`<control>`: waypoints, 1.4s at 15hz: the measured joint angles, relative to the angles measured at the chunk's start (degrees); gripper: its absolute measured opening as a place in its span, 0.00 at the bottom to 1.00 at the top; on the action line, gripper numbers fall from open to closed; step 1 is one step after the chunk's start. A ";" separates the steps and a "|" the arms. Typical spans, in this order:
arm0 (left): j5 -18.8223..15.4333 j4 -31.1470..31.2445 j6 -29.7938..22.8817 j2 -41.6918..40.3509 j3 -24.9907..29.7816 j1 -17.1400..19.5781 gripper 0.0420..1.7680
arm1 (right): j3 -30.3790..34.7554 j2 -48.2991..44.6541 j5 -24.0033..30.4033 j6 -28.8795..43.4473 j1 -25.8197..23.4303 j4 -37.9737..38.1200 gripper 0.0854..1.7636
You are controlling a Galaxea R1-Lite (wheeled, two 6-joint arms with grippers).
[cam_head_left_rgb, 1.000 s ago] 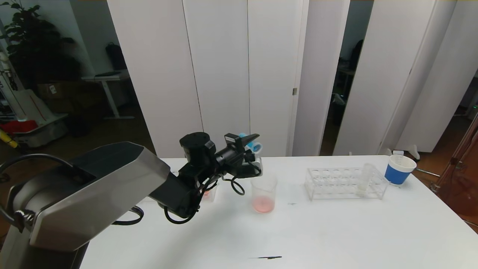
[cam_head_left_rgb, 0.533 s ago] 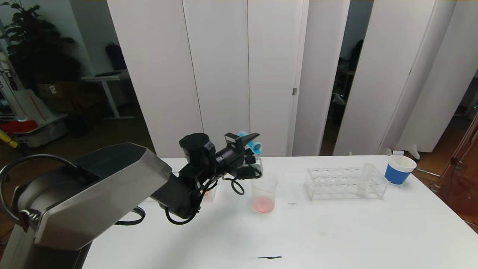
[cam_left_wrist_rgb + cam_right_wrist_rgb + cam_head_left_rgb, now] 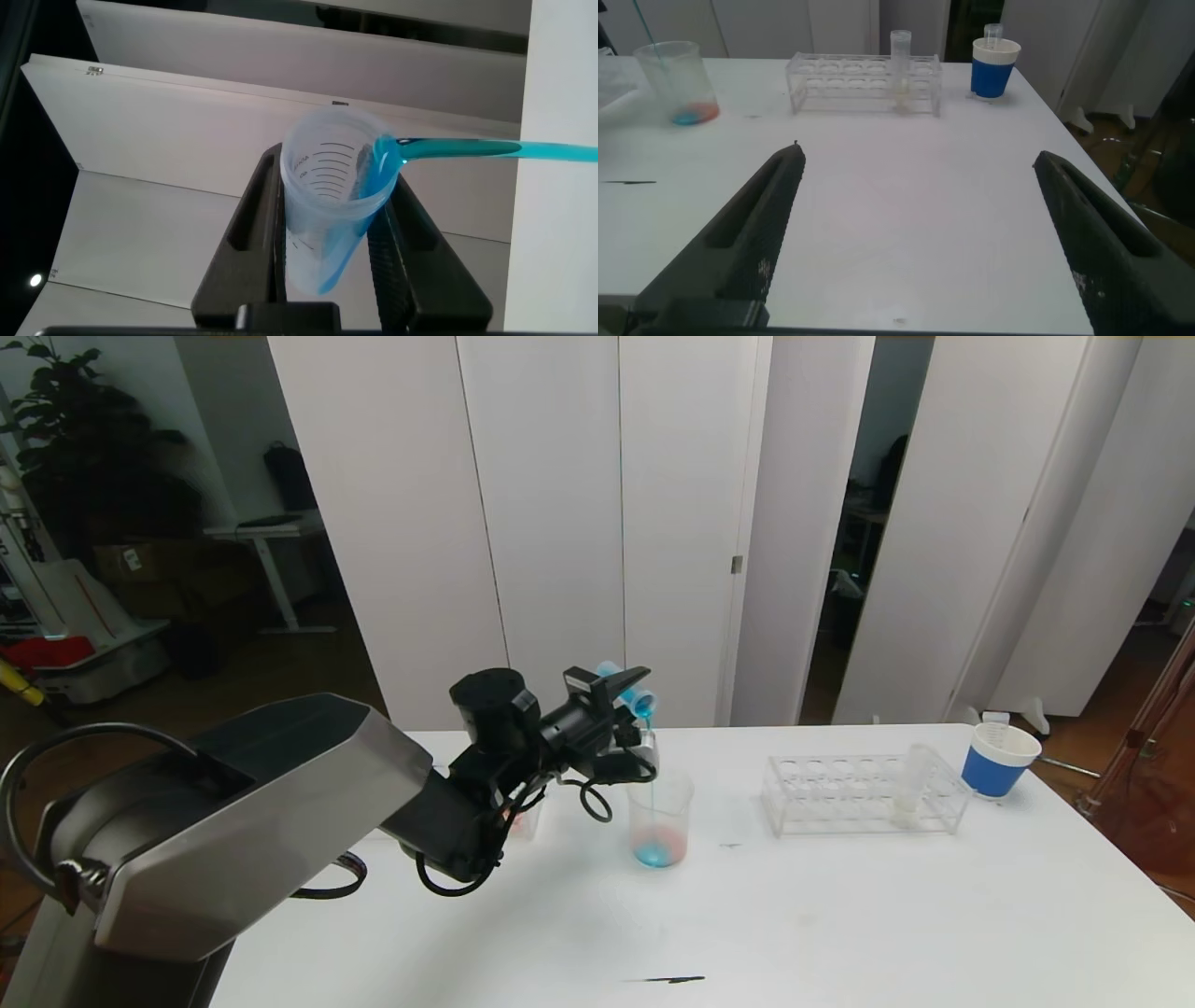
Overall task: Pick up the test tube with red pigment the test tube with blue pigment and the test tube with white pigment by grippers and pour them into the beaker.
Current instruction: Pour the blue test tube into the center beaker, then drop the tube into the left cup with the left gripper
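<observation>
Left gripper (image 3: 627, 702) clamps tilted clear test tube with blue pigment (image 3: 638, 697) above beaker (image 3: 660, 819); thin blue stream falls into pink liquid. Test tube with white pigment (image 3: 909, 788) upright in clear rack (image 3: 864, 794). Right gripper (image 3: 920, 238) spread wide, low over table (image 3: 840, 915).

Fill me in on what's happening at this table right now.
The left gripper holds the test tube with blue pigment tipped over the beaker, and a thin blue stream is falling into it, pooling blue over the pinkish liquid at the bottom. The test tube with white pigment stands in the clear rack, not yet poured. The right gripper hangs open above the table, idle.
</observation>
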 joint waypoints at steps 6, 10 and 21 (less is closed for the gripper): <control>-0.06 -0.59 0.62 0.22 -0.66 -0.30 0.31 | 0.00 0.00 0.02 0.00 0.02 -0.02 0.99; -0.15 -1.05 1.22 0.22 -0.85 -0.38 0.31 | 0.00 0.00 0.02 -0.02 0.00 -0.02 0.99; -0.15 -1.44 2.00 0.00 -1.13 -0.38 0.31 | 0.00 0.00 0.00 -0.02 0.00 -0.02 0.99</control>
